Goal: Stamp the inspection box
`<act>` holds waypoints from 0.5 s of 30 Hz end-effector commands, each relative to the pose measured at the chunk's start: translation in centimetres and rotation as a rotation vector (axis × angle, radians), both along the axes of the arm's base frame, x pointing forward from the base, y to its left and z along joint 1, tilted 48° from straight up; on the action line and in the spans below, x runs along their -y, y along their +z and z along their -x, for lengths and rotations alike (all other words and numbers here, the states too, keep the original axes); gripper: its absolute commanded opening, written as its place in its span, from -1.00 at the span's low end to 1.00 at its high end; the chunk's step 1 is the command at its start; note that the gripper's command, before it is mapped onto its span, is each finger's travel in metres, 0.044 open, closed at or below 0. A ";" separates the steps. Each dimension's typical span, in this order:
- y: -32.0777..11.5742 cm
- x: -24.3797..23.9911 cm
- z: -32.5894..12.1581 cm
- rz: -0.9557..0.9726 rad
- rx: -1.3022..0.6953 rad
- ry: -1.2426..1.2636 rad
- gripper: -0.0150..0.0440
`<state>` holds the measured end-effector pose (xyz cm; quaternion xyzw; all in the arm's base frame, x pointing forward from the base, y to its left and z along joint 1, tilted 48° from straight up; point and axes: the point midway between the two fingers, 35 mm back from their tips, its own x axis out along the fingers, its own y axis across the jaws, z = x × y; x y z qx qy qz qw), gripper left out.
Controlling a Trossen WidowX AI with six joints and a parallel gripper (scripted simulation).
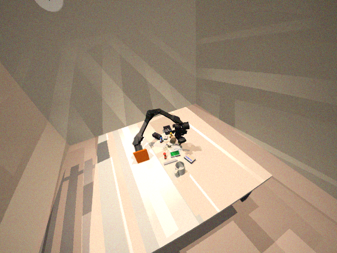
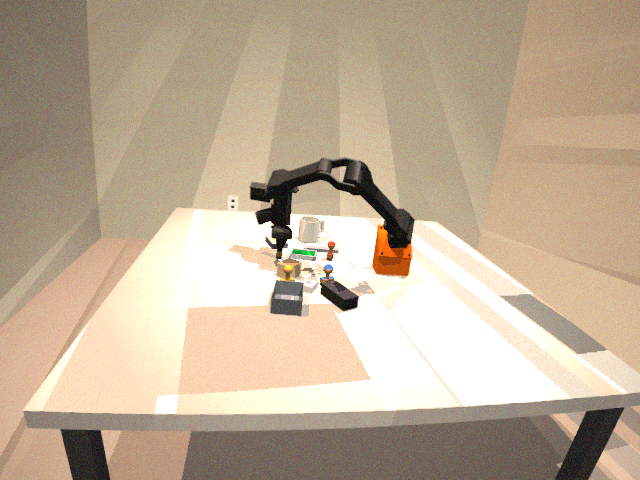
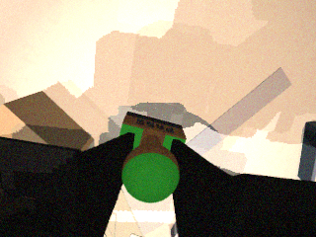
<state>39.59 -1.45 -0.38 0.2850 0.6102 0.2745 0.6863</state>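
Observation:
My gripper (image 1: 180,143) (image 2: 279,252) (image 3: 152,143) is shut on a green-topped stamp (image 3: 150,177). The stamp has a brown body, a green collar and dark raised characters along its edge, too small to read. It is upright or nearly so, low over the bench; the frames do not show clearly whether its base touches anything. The green ink pad (image 1: 175,153) (image 2: 303,253) lies open, to one side of the gripper. A pale surface with thin lines shows between the fingers in the wrist view and may be the card; its box and any print cannot be made out.
Near the pad stand a red-topped stamp (image 1: 164,155) (image 2: 331,251) and a grey mug (image 1: 179,168) (image 2: 309,230). A tan block (image 1: 172,140) (image 3: 49,118), a blue-topped stamp (image 2: 328,272), a yellow-topped stamp (image 2: 288,272), a dark open box (image 2: 287,305) and a black case (image 2: 339,295) also stand close by.

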 end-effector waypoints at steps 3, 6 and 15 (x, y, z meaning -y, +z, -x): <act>0.2 0.3 0.0 0.007 0.004 0.005 -0.49; 0.3 0.4 0.0 0.008 0.004 0.005 -0.49; 0.6 0.7 0.1 0.009 0.004 0.005 -0.49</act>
